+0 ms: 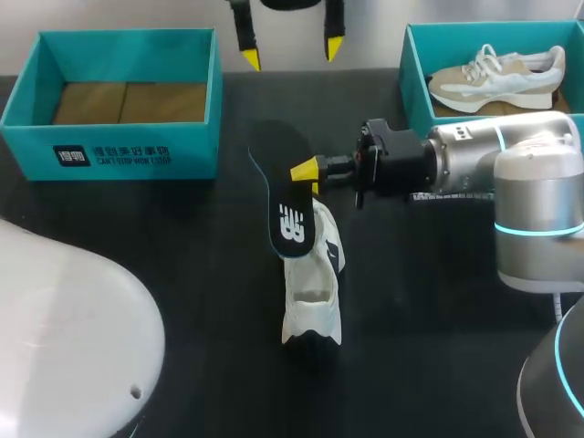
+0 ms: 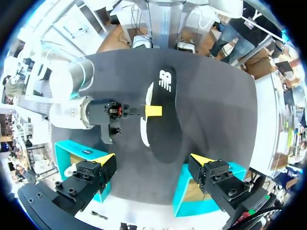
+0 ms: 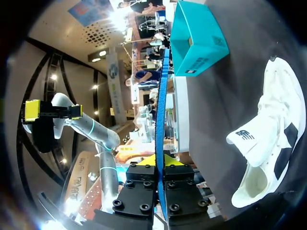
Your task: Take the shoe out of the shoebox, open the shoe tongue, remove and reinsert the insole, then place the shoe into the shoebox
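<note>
A teal shoebox [image 1: 119, 151] sits at the bench's [image 1: 201, 274] left. The left end effector [image 1: 292, 53] hangs spread by the far edge. Mid-bench lies the white shoe [image 1: 315, 292] — the black insole [image 1: 285, 196] over its far end, pinched by the right end effector [image 1: 306, 171]

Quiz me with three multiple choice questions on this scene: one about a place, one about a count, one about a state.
1. Where is the insole? A in the shoe B in the right gripper C in the left gripper
2. How many teal boxes? A one B two C three
3. The left gripper is: A open B shut on the insole C shut on the shoe
Answers: B, its fingers pinch the insole outside the shoe; B, one at each side; A, its tips stand apart, holding nothing.
</note>
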`<state>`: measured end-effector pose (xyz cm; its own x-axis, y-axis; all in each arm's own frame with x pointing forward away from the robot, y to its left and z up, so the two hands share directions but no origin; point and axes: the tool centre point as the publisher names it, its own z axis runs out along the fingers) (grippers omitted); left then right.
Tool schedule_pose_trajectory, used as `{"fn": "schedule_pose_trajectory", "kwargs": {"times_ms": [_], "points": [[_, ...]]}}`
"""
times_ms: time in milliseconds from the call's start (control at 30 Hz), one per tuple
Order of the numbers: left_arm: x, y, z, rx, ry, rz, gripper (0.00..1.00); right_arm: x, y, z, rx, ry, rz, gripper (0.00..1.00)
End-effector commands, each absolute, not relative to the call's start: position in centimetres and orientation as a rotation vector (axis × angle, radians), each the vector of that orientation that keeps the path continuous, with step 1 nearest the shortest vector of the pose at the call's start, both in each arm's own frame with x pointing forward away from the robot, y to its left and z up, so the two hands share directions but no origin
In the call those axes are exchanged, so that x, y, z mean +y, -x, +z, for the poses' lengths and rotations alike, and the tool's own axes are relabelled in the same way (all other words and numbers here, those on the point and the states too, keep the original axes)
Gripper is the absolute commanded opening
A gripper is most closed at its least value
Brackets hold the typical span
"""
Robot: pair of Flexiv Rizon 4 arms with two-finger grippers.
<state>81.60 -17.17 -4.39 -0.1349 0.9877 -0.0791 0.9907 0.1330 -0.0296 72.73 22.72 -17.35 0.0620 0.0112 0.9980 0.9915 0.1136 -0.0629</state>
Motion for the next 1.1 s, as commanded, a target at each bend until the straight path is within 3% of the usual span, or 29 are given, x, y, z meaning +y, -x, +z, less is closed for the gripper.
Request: {"fn": "schedule_pose_trajectory", "kwargs": {"times_ms": [33, 500, 1100], "points": [[-13.3, -79.2, -6.3, 2.082, -1.753, -0.45, 1.0, 22.9, -72.7, -17.4, -1.222, 1.162, -1.074, 0.0], [-8.7, -76.9, -7.6, 1.681, -1.283, -0.762, 1.0, 22.9, -72.7, -17.4, -1.222, 1.162, -1.074, 0.0], [-8.5, -77.1, -8.0, 1.679, -1.263, -0.799, 1.0, 22.9, -72.7, -17.4, -1.222, 1.162, -1.074, 0.0]]}}
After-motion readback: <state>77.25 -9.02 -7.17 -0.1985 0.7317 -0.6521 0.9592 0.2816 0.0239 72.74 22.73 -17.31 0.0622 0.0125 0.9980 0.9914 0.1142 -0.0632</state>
